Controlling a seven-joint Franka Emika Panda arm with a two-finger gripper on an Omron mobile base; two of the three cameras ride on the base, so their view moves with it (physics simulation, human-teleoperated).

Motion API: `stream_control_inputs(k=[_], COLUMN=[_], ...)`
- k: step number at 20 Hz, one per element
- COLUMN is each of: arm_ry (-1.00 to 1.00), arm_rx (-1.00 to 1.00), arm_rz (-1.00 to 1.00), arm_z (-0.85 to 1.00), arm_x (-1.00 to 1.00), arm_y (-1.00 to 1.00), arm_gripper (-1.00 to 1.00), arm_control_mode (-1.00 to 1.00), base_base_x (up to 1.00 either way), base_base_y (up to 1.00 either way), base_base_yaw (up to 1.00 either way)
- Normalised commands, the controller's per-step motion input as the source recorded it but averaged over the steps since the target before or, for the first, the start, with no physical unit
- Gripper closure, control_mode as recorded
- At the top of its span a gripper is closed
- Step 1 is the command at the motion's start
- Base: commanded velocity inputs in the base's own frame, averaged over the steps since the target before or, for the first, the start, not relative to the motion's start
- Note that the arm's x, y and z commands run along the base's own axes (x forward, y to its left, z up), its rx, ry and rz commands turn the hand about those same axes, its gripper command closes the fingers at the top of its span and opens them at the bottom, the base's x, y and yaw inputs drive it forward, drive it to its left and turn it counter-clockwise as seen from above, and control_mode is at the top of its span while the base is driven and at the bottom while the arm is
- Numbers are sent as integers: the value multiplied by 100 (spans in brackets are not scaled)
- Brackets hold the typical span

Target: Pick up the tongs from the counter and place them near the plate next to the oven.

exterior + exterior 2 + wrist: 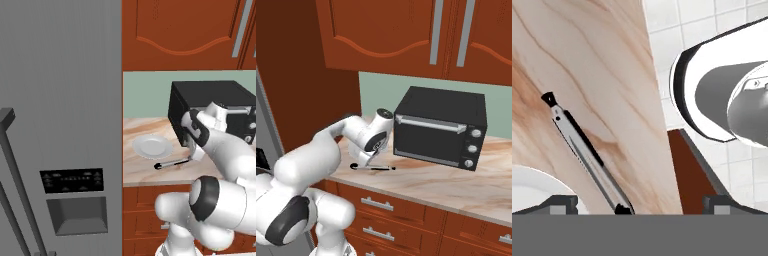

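Note:
The tongs (172, 163) (373, 168) (587, 155) lie flat on the tan marble counter (145, 172) (602, 60), silver-grey with black ends. They rest just in front of the white plate (152, 146) (532, 192) and left of the black oven (210, 107) (441, 127). My gripper (192, 154) (369, 158) (640, 202) hovers a little above the counter, close over one end of the tongs. It is open, its fingertips (562, 202) spread wide with nothing between them. In the right base view the arm covers the plate.
A tall grey fridge (60, 125) stands left of the counter. Red-brown upper cabinets (406, 35) hang over the oven, drawers (376, 205) sit below. The counter's front edge (662, 150) runs close beside the tongs, with white floor tiles (667, 30) beyond it.

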Motion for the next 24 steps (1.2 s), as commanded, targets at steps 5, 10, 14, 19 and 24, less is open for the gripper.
stream_control_inputs(k=[5, 10, 14, 19, 24], arm_ry=[-6, -8, -10, -12, -12], arm_rx=[0, 0, -2, -9, -12], arm_rz=[-4, -2, 0, 0, 1], arm_z=[54, 53, 55, 62, 59], arm_x=[-56, -53, -43, -19, -9], arm_y=[10, 14, 21, 28, 26], arm_gripper=[-100, -100, -100, -100, -100], arm_control_mode=[-100, -100, -100, -100, -100], base_base_x=[0, 0, 0, 0, 0], base_base_y=[0, 0, 0, 0, 0], base_base_yaw=[0, 0, 0, 0, 0])
